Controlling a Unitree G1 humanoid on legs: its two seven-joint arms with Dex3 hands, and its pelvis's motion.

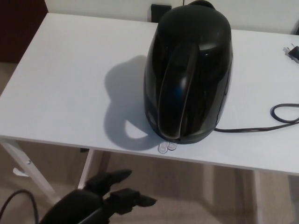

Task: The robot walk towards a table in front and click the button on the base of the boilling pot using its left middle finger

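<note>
A glossy black kettle stands on its base on the white table, its handle facing me. At the foot of the base, near the table's front edge, sit two small clear buttons. My left hand shows at the bottom left, below the table edge and down-left of the buttons. Its fingers are spread and point right, holding nothing. My right hand does not show.
A black power cord runs from the base across the right side of the table, with a plug at the far right. White table legs stand below on the beige floor. A dark wall socket is behind the kettle.
</note>
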